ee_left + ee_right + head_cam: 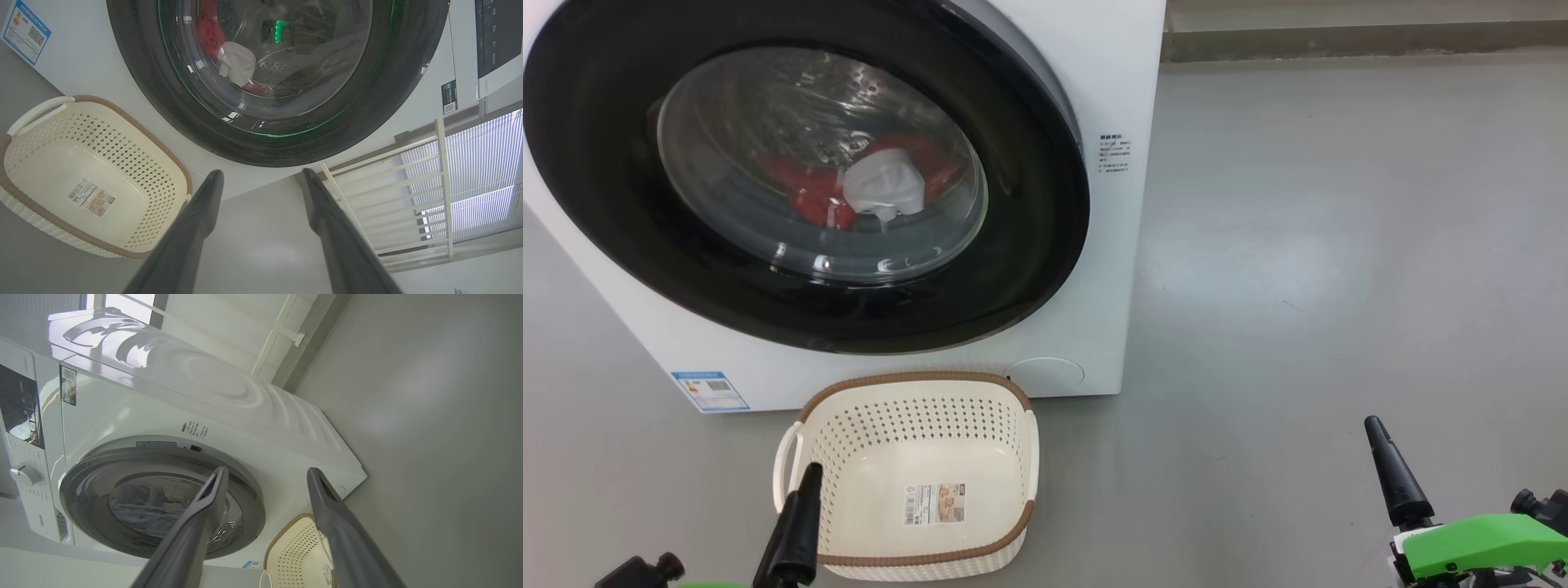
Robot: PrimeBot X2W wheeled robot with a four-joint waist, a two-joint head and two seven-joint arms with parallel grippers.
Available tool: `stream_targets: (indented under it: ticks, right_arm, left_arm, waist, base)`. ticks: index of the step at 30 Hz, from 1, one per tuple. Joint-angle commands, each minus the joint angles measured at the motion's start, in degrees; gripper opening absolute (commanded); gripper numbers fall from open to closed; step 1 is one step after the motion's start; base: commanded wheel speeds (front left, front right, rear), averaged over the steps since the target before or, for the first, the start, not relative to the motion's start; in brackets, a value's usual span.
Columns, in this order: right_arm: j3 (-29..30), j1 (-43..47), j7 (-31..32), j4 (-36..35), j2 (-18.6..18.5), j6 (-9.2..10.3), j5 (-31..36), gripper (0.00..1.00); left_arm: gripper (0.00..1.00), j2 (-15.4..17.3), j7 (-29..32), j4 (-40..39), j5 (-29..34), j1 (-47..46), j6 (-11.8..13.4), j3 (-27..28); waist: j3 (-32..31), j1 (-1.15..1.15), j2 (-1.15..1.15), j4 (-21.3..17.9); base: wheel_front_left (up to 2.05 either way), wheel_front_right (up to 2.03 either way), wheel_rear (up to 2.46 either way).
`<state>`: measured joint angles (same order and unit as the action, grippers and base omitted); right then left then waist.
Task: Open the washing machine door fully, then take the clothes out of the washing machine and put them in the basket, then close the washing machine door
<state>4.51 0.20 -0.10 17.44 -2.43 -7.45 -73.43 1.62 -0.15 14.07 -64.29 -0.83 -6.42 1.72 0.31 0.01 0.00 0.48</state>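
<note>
The washing machine door (768, 114) lies shut against the front of the washing machine (1111, 82), its glossy black ring framing the bulging glass window. Through the glass the clothes (866, 184) sit low in the steel drum: a white garment (882, 188) bunched in the middle, with red garments (805, 196) beside and behind it. A small blue label (709, 391) is stuck at the machine's lower left corner, and the right wrist view shows a dark control panel (20, 408) and a round knob (24, 475) along the top of the front.

The basket (915, 380) stands on the grey floor (1298, 245) just in front of the machine, below the door, with a paper label (935, 503) on its bottom.

The left gripper (261, 173) hangs near the basket's left near corner, its two dark fingers spread wide and holding nothing, pointing at the lower edge of the door. The right gripper (265, 471) is well off to the right over bare floor, its fingers likewise spread apart and empty, aimed towards the machine's right front corner. A white railing (408, 196) stands before a bright blind behind the machine.
</note>
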Motion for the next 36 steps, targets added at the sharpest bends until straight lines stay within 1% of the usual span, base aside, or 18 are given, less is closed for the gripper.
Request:
stream_targets:
  ticks: [1,12,36]
  right_arm:
    - [-0.8,-0.4,-0.6,-1.8,-1.2,-0.02,1.5,1.00]
    - [-1.9,0.1,-2.6,-2.6,-1.7,-0.02,8.5,1.00]
    - [-4.2,1.3,-6.5,-4.3,-3.0,-0.02,21.0,1.00]
  left_arm:
    - [1.00,0.8,-0.6,-1.9,1.5,-0.2,0.3,0.5]
    - [1.00,0.8,-2.6,-3.6,10.6,0.3,1.4,-0.6]
    - [1.00,1.0,-6.5,-6.5,27.1,1.4,3.0,-2.1]
  waist:
    - [0.0,0.00,0.00,0.0]
    - [0.2,0.00,0.00,0.1]
    - [0.1,0.00,0.00,0.5]
  base:
    - [0.00,0.00,0.00]
    - [0.00,0.00,0.00]
    - [0.00,0.00,0.00]
